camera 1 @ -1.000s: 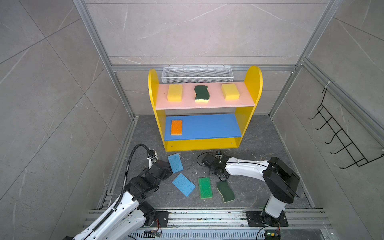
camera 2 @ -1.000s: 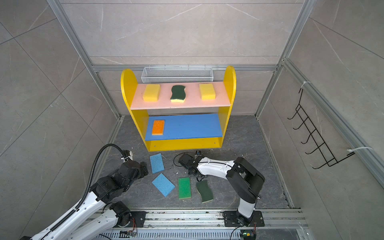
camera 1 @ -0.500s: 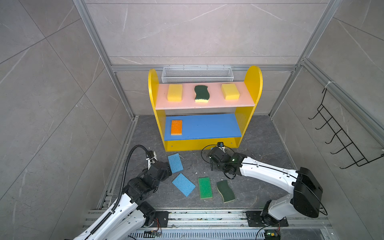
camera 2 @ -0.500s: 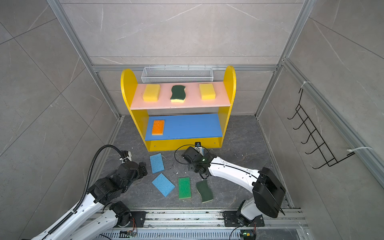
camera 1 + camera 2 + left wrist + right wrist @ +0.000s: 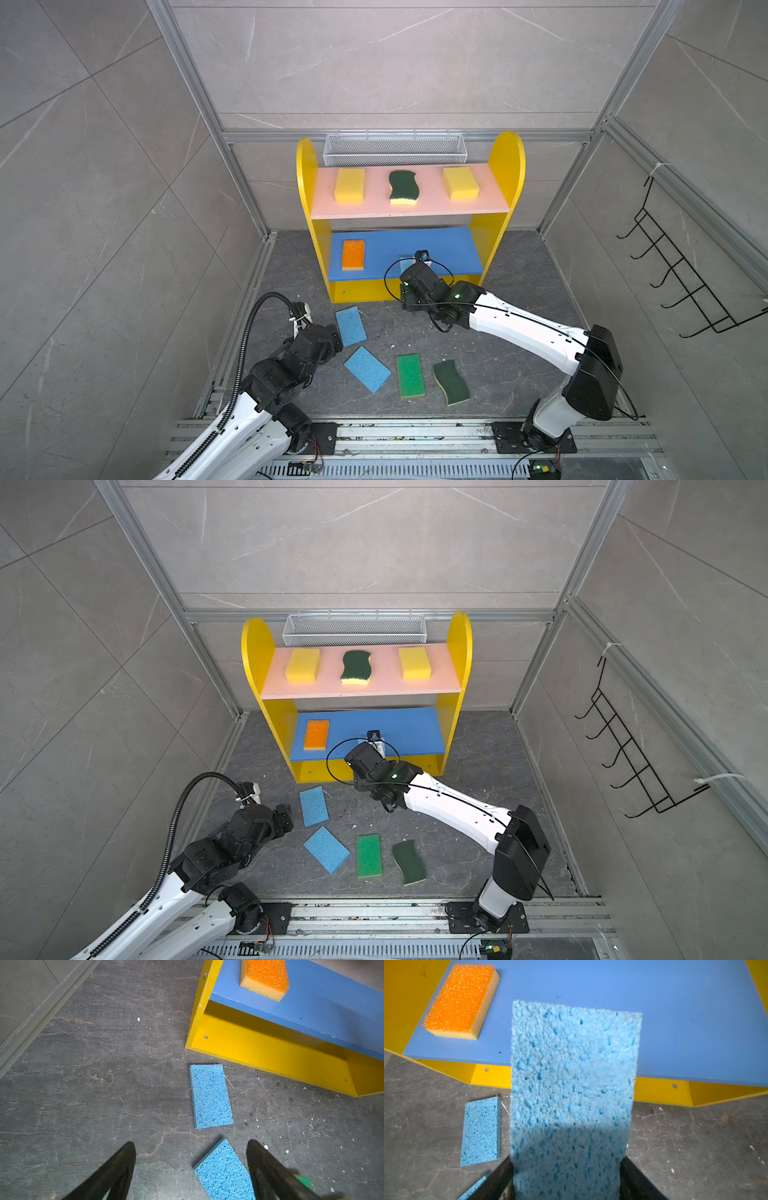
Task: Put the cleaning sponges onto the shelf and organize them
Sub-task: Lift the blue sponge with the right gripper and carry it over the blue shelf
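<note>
Grey stone floor at the far left, crumb-strewn; low over it the left gripper, jaws wide apart, nothing between them. Just ahead, two light blue pieces lying flat: angled blue sponge beside one finger, straight blue sponge just short of the shelf base. Up on the blue middle board, orange sponge at the left end. Next along, right gripper clamped on the held blue sponge, far end apparently past the board's front edge. For a clean finish: carry forward until wholly above the board, keep level, lower to contact beside the orange one but apart, square to the edge, only then part the jaws; leave room rightward for more. Mind the pink upper board overhead, already carrying left yellow sponge, shelved scourer, right yellow sponge. Further right on the floor, green sponge and floor scourer, clear of the path. Far right, black hook rack, no obstacle.
</note>
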Motion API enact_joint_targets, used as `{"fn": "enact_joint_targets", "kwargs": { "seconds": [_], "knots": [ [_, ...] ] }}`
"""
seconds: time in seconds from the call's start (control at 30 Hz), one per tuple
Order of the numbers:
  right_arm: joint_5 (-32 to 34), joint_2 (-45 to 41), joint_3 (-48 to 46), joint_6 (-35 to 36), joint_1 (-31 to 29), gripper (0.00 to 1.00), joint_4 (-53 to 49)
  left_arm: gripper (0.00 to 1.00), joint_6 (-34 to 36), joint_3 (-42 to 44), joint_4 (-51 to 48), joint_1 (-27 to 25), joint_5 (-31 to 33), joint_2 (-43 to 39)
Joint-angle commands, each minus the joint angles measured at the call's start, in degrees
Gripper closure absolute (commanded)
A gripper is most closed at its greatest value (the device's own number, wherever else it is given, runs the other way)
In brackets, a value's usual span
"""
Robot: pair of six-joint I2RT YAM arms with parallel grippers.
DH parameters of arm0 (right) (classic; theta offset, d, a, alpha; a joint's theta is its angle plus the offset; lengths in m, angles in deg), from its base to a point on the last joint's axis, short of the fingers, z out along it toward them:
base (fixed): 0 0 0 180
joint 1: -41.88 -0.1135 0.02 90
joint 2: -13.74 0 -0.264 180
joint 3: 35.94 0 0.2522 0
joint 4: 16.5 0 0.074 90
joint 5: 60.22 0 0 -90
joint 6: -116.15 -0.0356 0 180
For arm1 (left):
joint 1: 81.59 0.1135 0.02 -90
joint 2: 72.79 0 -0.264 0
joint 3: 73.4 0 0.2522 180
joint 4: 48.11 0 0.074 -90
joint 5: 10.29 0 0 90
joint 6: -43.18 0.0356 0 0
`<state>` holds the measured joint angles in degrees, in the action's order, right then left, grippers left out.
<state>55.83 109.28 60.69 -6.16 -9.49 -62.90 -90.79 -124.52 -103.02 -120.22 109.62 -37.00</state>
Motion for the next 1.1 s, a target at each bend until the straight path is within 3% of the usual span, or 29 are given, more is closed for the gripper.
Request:
{"fn": "enact_joint_targets", "kwargs": {
  "seconds": [0.0, 1.07],
  "knots": [
    [1.8, 2.4, 2.6, 3.0, 0.9, 0.28, 3.0, 0.14, -0.3, -0.1, 0.4, -0.1, 0.1, -0.6],
    [1.1, 19.6, 18.2, 9.5, 8.7, 0.27, 7.0, 0.15, 0.0, -3.2, -1.6, 0.0, 4.4, 0.7]
  ]
}}
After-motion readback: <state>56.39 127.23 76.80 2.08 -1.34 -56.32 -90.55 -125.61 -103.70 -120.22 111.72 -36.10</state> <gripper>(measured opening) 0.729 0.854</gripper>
